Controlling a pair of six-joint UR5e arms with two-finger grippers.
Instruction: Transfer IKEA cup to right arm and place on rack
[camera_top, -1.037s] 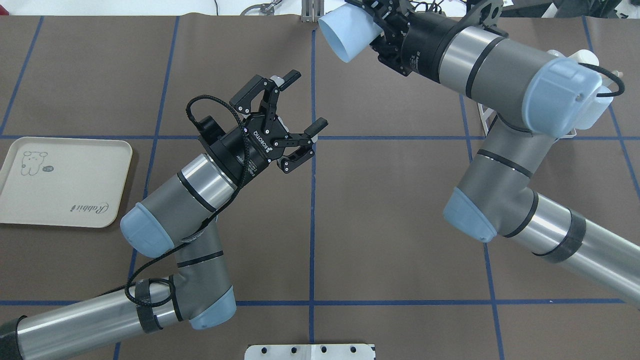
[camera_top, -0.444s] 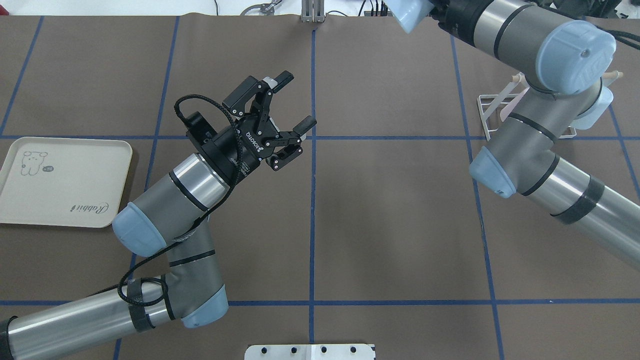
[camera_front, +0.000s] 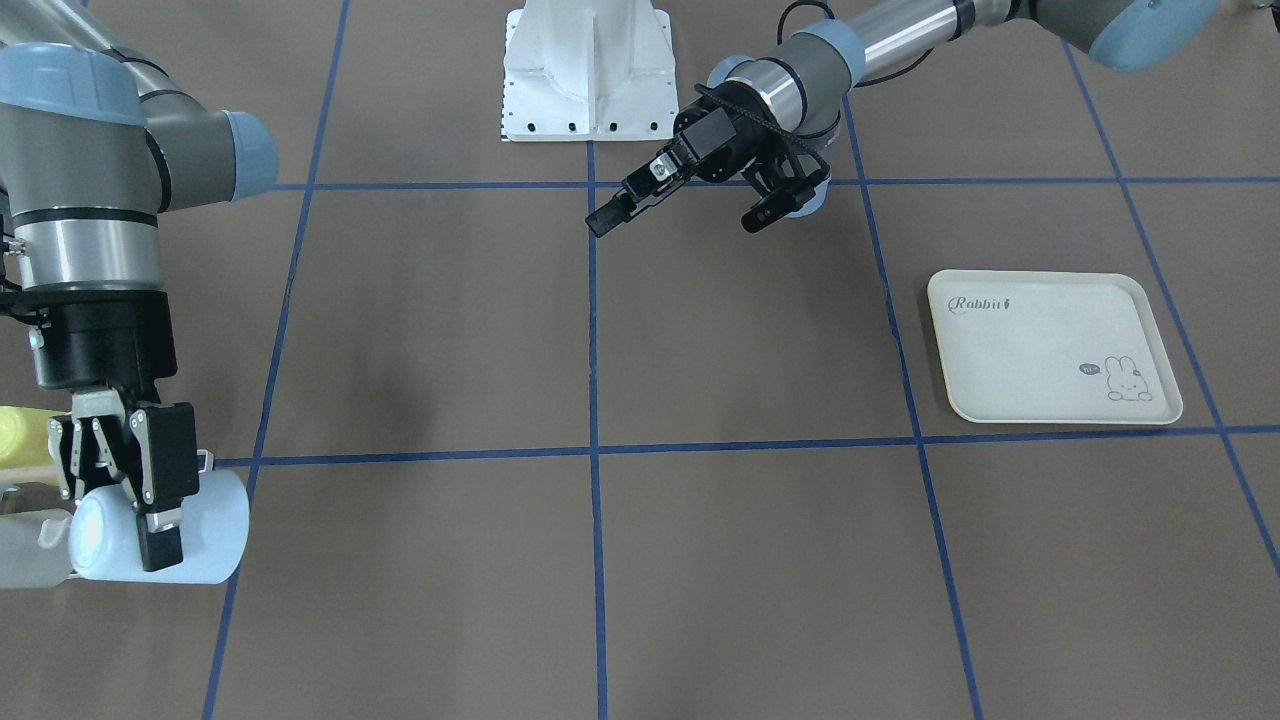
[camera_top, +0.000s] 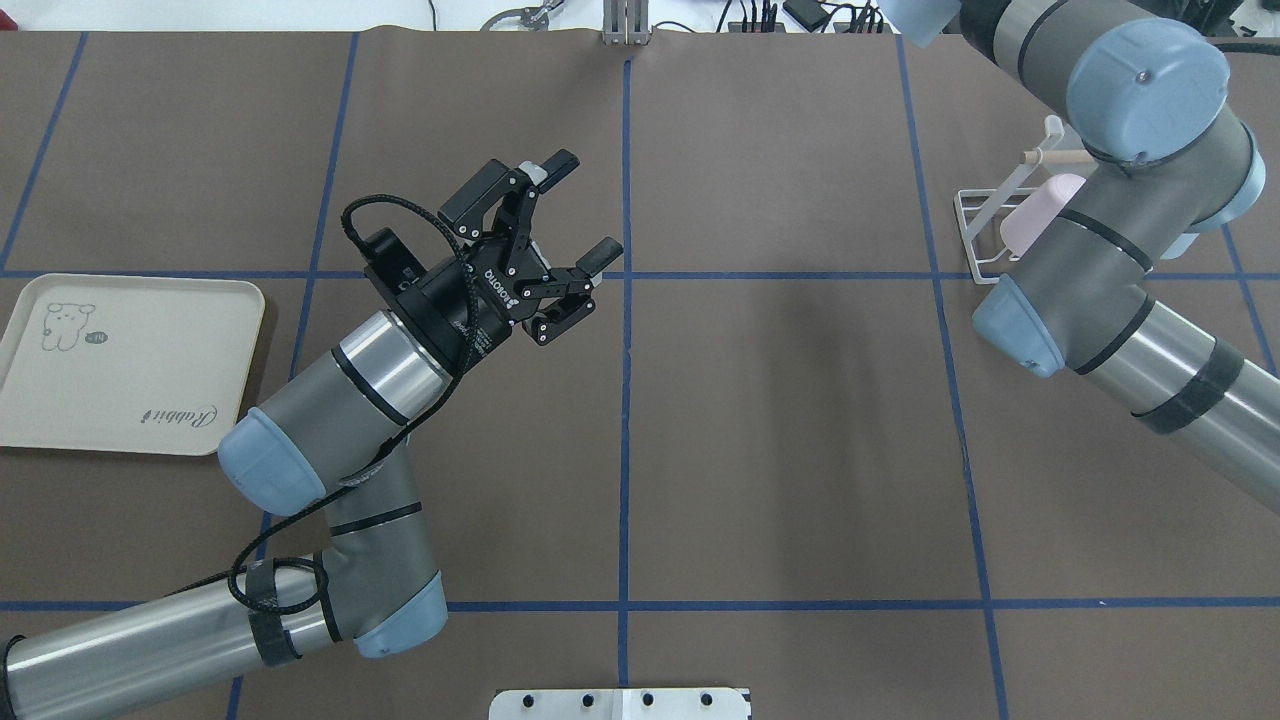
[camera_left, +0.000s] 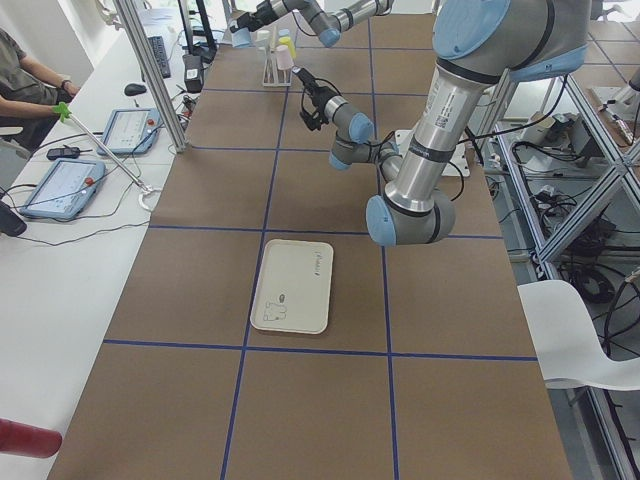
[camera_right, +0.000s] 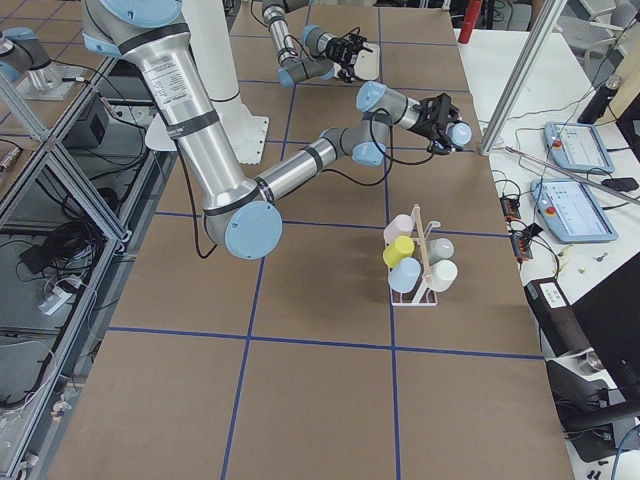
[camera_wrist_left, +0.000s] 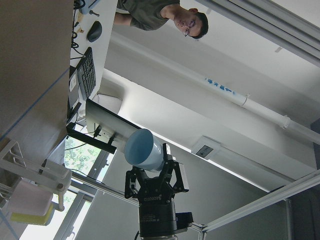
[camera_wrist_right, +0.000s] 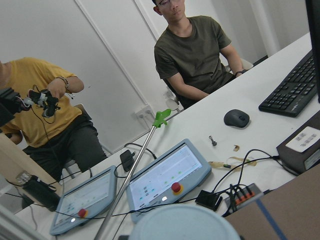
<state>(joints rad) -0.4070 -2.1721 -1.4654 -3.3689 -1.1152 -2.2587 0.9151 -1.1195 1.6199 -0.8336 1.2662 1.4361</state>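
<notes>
ikea cup (camera_front: 215, 545): pale blue, smooth matte plastic, a plain tapered tumbler, tipped on its side in the air just beside the rack (camera_right: 420, 295), not touching it. pinched across the body by the right gripper (camera_front: 140, 525), fingers clamped snug on the wall. handover judged done. placing left to do: lining up with a free spot on the rack, sliding on, letting go.

on the rack itself: thin white wire, a light wooden rod (camera_right: 425, 240) along the top, carrying pink, yellow, pale blue, grey and cream cups (camera_right: 400, 250), so probably little room to spare.

well apart from the rack, left gripper (camera_top: 585, 208) spread wide and holding nothing, black jointed linkages with flat pads.

farthest from the rack, a cream tray (camera_top: 130, 360), rounded corners, rabbit print, flat on the brown mat (camera_top: 780, 400) with its blue grid lines.
</notes>
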